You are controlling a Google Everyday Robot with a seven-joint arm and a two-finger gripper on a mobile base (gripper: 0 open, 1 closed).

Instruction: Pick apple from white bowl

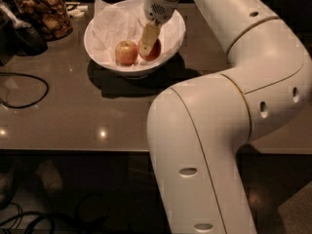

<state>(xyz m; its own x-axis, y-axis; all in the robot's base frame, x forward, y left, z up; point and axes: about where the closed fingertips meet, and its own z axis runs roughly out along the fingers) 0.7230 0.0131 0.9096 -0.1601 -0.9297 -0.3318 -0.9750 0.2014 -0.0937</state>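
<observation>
There are two apples: one dark red apple (157, 51) and one paler yellow-and-red apple (126, 52) at its 9 o'clock. The paler one lies in one white bowl (134, 70), which has one sheet of crumpled paper (114, 26) inside. One gripper (146, 47) holds the red apple, just lifted. One jar (46, 13) stands at the bowl's 10 o'clock, and one black cable (46, 87) lies at its 8 o'clock.
</observation>
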